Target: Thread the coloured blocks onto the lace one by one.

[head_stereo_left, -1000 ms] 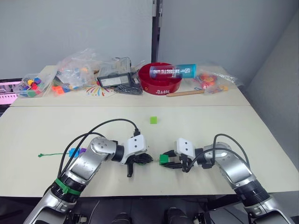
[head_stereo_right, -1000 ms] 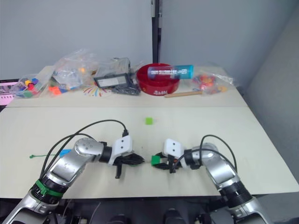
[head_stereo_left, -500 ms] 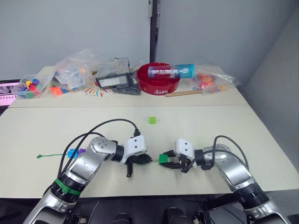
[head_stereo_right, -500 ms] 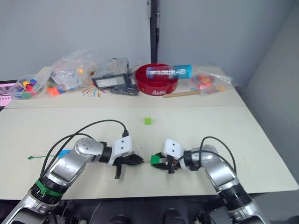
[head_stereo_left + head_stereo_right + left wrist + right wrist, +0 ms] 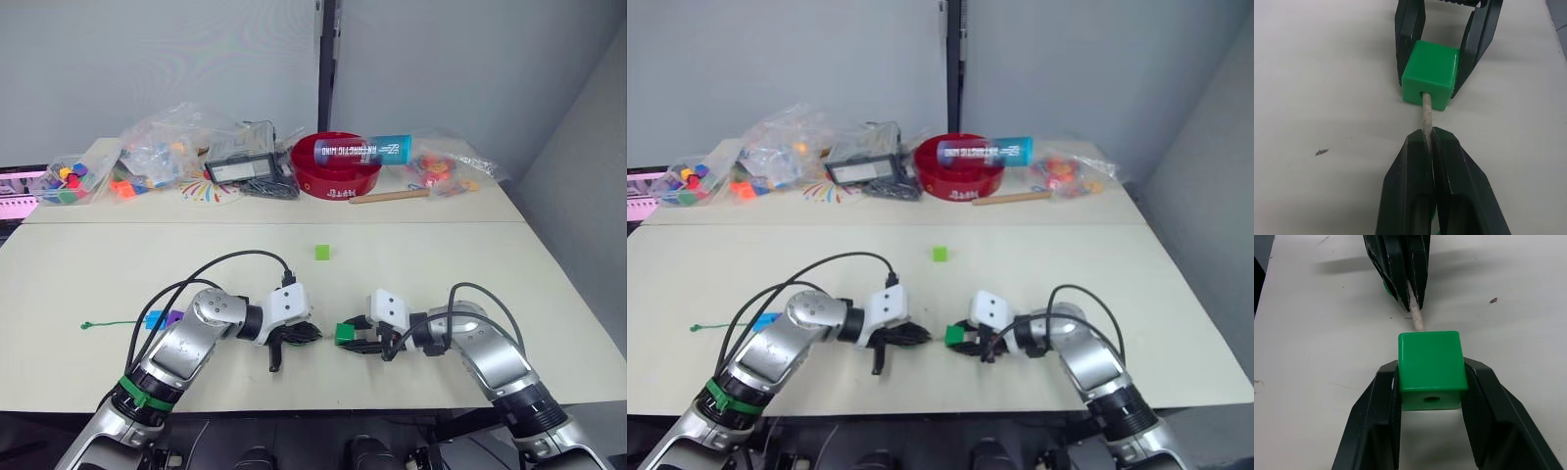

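My right gripper is shut on a dark green block, held just above the table with its hole facing my left gripper. That gripper is shut on the lace's pale stiff tip, whose end sits in the block's hole. The green lace trails left across the table to its knot. A blue block and a purple block lie by my left forearm, along the lace. A light green block lies alone further back at mid-table.
On the rear table stand a red bowl with a blue tube across it, a black device, a wooden stick and bags of toy pieces. The table's front edge is close below both grippers.
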Available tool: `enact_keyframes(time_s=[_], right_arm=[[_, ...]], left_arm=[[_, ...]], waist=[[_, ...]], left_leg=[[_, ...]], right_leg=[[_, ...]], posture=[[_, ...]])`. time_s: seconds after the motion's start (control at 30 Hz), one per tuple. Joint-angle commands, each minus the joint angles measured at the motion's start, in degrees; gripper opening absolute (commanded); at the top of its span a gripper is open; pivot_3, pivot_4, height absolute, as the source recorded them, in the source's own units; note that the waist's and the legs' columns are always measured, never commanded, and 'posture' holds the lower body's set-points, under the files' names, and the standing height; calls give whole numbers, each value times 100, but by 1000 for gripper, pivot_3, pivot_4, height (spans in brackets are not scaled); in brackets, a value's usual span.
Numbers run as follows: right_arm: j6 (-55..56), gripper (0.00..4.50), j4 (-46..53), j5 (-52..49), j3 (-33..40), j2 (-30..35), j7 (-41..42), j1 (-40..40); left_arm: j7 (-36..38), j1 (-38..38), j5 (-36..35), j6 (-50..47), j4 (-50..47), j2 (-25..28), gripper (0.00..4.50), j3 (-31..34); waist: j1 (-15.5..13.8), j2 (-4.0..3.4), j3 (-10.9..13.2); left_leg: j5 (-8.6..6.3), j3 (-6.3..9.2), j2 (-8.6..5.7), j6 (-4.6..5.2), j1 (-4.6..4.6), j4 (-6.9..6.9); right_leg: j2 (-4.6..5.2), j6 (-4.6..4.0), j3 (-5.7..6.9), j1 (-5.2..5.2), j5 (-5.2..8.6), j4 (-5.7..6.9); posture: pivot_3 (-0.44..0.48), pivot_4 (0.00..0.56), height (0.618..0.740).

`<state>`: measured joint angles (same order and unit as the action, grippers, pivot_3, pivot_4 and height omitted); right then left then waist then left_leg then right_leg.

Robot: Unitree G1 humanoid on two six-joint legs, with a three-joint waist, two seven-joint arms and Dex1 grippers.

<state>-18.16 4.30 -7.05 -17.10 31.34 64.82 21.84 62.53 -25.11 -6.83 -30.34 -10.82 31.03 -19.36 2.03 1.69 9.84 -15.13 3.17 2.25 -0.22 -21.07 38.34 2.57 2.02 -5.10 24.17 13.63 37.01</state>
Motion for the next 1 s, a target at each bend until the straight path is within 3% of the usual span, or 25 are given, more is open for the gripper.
enact_keyframes(time_s=[0.03,1.0], right_arm=[[30,1165,268,-119,-342,-159,151,-87],[33,1165,370,-152,-337,146,297,-301]], left_arm=[[-281,-47,-198,141,-235,-428,0,-42],[-365,154,-515,38,-537,-367,0,366]], waist=[[-14,0,0],[-1,0,0]], left_leg=[[0,0,0,0,0,1],[0,1,-2,0,-4,4]], right_leg=[[0,0,0,0,0,0],[1,3,0,3,0,-1]], posture=[[0,150,731],[0,150,731]])
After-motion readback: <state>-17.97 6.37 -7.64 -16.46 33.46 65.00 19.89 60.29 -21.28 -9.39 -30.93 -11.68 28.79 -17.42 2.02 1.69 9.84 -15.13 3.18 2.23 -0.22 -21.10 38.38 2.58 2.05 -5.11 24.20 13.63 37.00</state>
